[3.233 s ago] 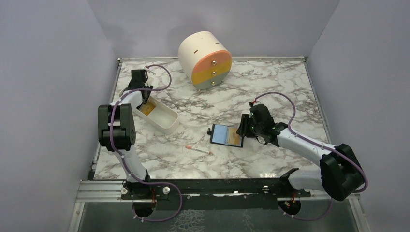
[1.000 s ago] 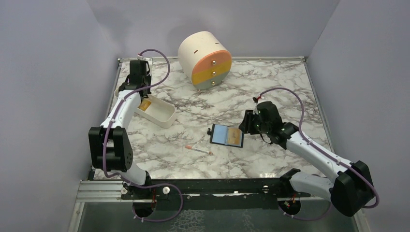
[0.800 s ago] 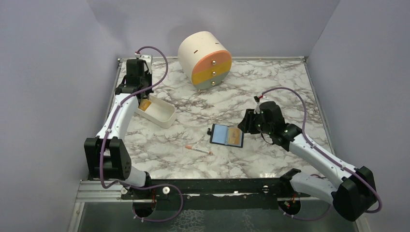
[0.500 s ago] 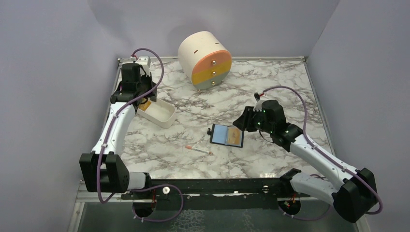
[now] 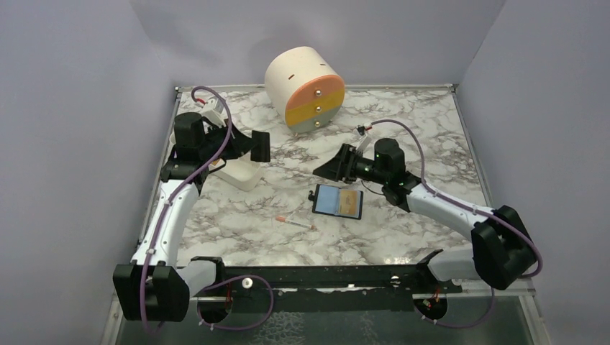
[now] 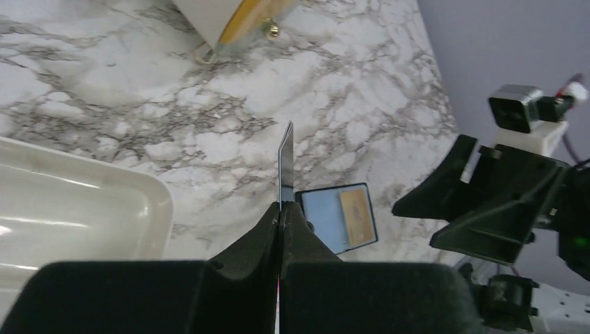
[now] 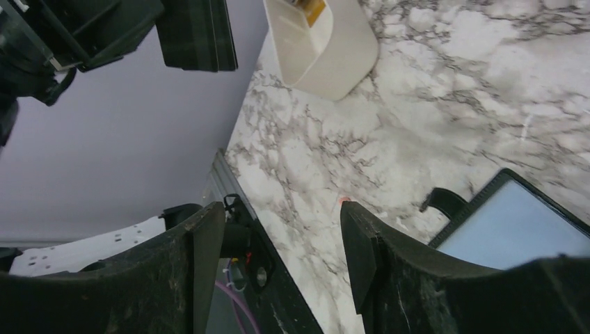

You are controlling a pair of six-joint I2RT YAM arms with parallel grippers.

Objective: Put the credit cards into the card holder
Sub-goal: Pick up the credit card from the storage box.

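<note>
The card holder (image 5: 337, 202) lies open and flat near the middle of the marble table (image 5: 424, 122), with a pale blue face on its left half and an orange card (image 5: 350, 200) tucked in its right half; any print is too small to read. The left gripper (image 6: 281, 212) has its fingers clamped on a dark card (image 6: 285, 161), held upright in the air beside the white tray (image 7: 334, 59), where a yellow-orange card (image 7: 313, 8) sits. The right gripper (image 7: 278, 233) hangs just beyond the holder's far left corner, fingers wide apart.

Left pincer (image 6: 280, 212) tight; right pincer (image 7: 280, 214) wide
</note>
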